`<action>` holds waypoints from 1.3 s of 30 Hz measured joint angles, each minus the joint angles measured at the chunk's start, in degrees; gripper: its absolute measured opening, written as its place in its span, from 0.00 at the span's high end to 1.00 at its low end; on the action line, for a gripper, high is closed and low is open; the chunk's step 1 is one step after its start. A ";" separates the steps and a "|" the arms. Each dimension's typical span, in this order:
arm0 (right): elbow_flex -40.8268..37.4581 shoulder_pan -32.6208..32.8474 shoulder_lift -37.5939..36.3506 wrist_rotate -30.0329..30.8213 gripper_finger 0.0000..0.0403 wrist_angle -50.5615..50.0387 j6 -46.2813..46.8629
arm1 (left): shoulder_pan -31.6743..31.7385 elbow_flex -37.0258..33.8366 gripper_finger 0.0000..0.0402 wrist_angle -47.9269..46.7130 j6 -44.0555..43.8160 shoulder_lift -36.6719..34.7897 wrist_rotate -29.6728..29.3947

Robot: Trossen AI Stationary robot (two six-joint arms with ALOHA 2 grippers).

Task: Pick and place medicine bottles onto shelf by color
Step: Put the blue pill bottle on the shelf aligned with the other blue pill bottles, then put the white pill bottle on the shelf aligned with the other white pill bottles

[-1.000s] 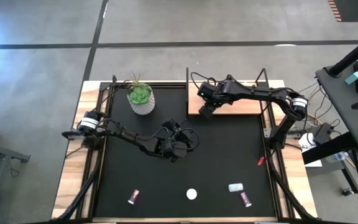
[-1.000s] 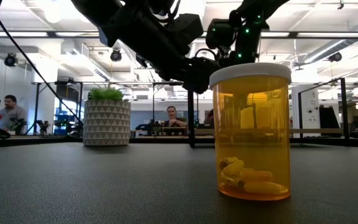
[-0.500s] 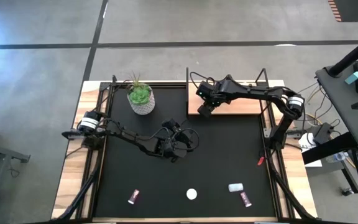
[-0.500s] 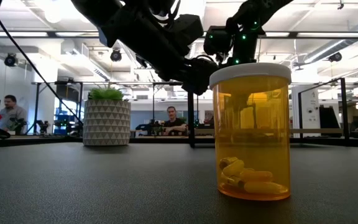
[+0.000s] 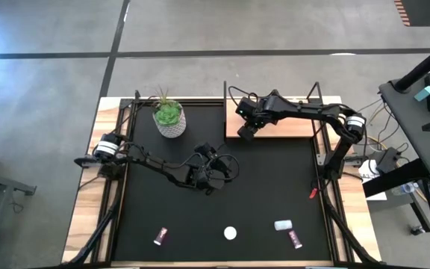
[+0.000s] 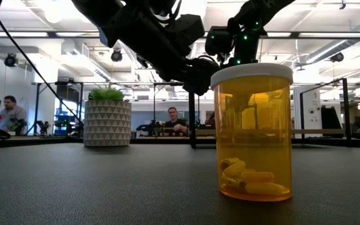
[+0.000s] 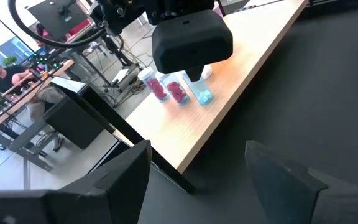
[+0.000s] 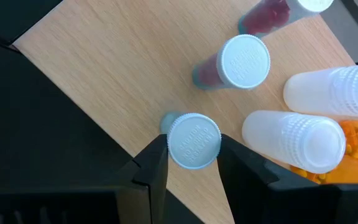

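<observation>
1. Remaining: an orange bottle (image 6: 252, 131) and three other bottles (image 5: 282, 225) lie on the mat's (image 5: 275, 179) near edge.
2. Left gripper (image 5: 213, 178) hovers mid-mat, released, empty.
3. Right gripper (image 8: 194, 163) clamps a teal bottle (image 8: 193, 140) over the shelf (image 8: 123, 68), beside sorted bottles.
4. Beyond: plant pot (image 5: 169, 119), people at desks.

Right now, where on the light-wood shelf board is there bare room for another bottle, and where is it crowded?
The light-wood shelf board lies bare from the right end effector across to its left-hand black posts. It is crowded at the end effector and to its right: in the right wrist view, the end effector's fingers flank a white-capped blue bottle, with another capped bottle and two large white-capped white bottles close beside it.
</observation>
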 joint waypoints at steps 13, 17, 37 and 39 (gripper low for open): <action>0.00 0.00 -0.04 -2.37 0.70 0.59 -0.44 | 0.00 0.00 0.39 0.00 0.00 0.00 0.00; -0.05 0.00 -0.04 -2.40 0.70 1.20 -0.82 | 0.00 0.02 0.39 0.00 0.00 0.00 0.00; -0.11 0.02 -3.60 -2.50 0.52 1.62 -4.05 | 0.00 0.02 0.39 -0.19 0.00 0.00 0.00; -0.11 0.02 -5.48 -2.40 0.51 -0.23 -4.28 | 0.00 0.02 0.39 -0.43 -0.02 0.00 0.00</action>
